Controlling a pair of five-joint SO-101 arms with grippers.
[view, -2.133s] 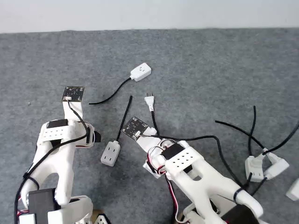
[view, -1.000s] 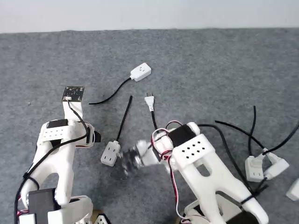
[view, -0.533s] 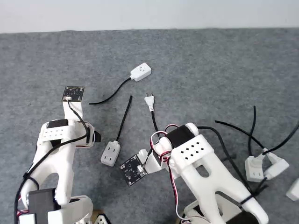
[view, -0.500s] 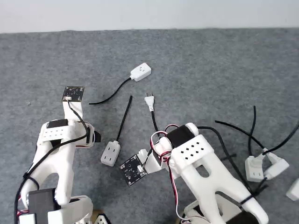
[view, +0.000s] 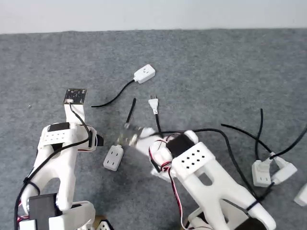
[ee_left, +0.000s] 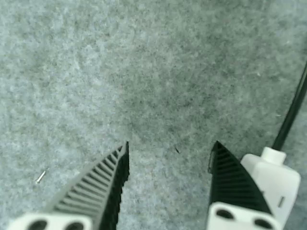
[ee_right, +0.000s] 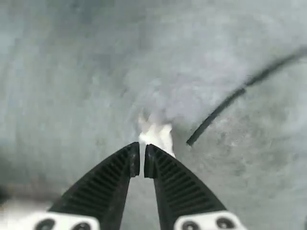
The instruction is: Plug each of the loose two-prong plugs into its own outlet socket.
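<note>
Right hand (ee_right: 142, 154) all but closed, empty; blurred white piece (ee_right: 156, 134) just past its tips. Loose plug (view: 152, 103) near, off to its side, cord (view: 157, 122) trailing back toward this arm. Left hand (ee_left: 170, 148) wide open, empty, socket (ee_left: 268, 175) beside one finger.

White 2-prong plug (view: 153, 103) loose, unplugged, betw far socket (view: 144, 73) & near socket (view: 113, 158).

The left tool (ee_left: 170, 149) hangs with jaws spread wide, while the right tool (ee_right: 142, 160) has jaws pinched together.
</note>
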